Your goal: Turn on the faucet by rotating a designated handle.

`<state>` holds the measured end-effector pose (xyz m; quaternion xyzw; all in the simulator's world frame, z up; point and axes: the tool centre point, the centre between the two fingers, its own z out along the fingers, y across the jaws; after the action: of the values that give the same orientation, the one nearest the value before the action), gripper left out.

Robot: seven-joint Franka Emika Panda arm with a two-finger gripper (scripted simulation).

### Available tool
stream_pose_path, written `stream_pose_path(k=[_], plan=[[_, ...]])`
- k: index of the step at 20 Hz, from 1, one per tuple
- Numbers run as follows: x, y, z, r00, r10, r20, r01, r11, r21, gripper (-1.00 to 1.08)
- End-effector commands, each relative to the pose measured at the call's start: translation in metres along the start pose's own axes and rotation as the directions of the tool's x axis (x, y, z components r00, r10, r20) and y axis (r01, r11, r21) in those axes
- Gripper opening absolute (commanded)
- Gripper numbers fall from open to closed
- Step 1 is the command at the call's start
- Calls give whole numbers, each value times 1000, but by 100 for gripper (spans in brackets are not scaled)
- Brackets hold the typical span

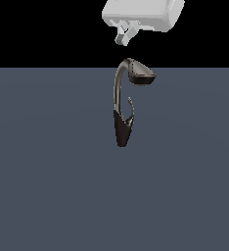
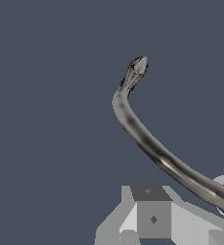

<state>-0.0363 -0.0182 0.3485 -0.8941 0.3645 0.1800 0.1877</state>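
The faucet [image 1: 122, 128] stands upright on the grey floor, with a black cone base, an arched grey neck and a wide spout head [image 1: 141, 74] pointing to the exterior view's right. The handle [image 1: 130, 109] is a thin curved lever rising from the base, under the spout head. My gripper [image 1: 122, 39] hangs above the top of the neck, apart from the faucet, with its fingers together and holding nothing. In the wrist view the faucet's neck [image 2: 147, 141] curves away below my fingers [image 2: 152, 217]. I cannot make out the handle there.
The flat grey floor [image 1: 48, 186] spreads all around the faucet. Nothing else shows on it.
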Motion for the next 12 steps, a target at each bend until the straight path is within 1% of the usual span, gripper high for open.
stream_pose_path(k=[1,6,12], plan=[[19,-5,11,997,65,28,-66,998,23,-100],[58,-12,35,977,192,89,-198,979,58,-100],[104,-15,67,928,336,164,-352,932,84,-100]])
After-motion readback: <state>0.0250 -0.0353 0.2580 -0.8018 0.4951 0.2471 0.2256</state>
